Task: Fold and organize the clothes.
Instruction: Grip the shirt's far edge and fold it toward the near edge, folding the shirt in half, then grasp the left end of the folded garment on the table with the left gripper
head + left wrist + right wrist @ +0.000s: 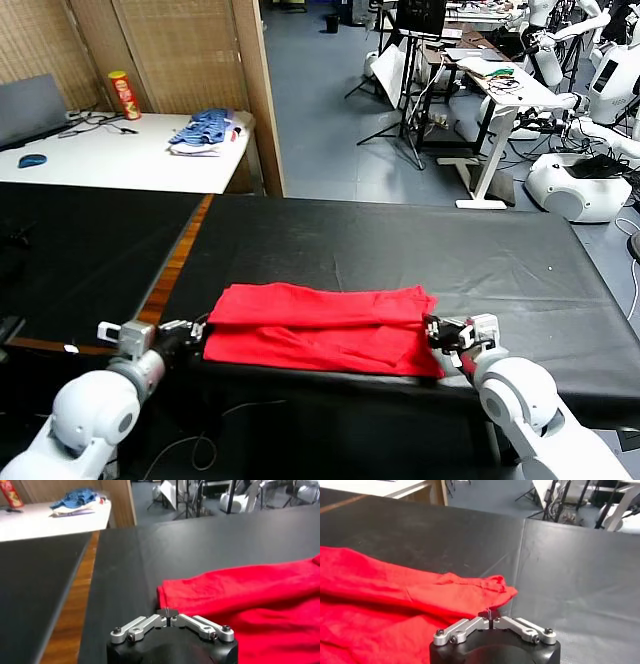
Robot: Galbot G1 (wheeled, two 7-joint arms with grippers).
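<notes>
Both our grippers, left (196, 328) and right (432, 331), sit at the folded red shirt's (320, 325) ends, probably for another fold; can't tell whether they're gripping.

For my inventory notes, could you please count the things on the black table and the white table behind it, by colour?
Red: 2 (T-shirt, tall can)
Blue: 2 (folded garments, small object)
Dark grey: 1 (laptop)
Black: 1 (cables)
Total: at least 6
</notes>
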